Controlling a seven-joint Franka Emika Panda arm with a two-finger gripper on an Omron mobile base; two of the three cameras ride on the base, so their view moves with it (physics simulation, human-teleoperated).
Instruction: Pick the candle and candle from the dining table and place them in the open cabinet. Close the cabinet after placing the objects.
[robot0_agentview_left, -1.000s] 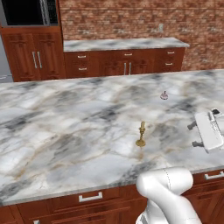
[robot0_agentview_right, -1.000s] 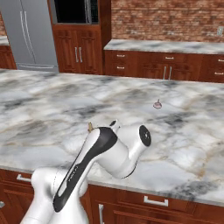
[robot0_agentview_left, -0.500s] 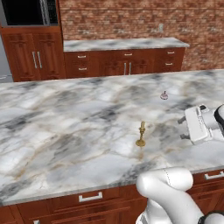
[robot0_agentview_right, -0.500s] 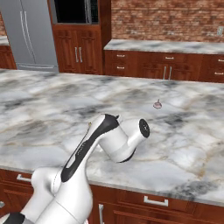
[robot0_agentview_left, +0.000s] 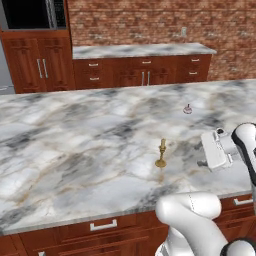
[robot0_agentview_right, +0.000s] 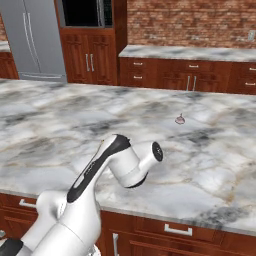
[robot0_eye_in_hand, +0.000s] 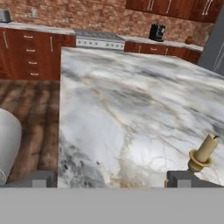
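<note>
A brass candle (robot0_eye_in_hand: 202, 154) stands upright on the marble tabletop (robot0_eye_in_hand: 131, 100), just above one dark gripper fingertip (robot0_eye_in_hand: 183, 178).

Red brick wall (robot0_agentview_left: 150, 22) behind wooden counter drawers (robot0_agentview_left: 142, 75), steel fridge (robot0_agentview_right: 32, 40) left

Wide bare marble desk (robot0_agentview_left: 75, 150) surrounds the upright brass candlestick (robot0_agentview_left: 161, 153). A small roundish candle (robot0_agentview_left: 187, 109) sits well apart behind it. Nothing else stands between them.

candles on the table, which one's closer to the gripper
The brass candlestick, standing upright mid-table just left of the open gripper. The small roundish candle sits farther back.
</note>
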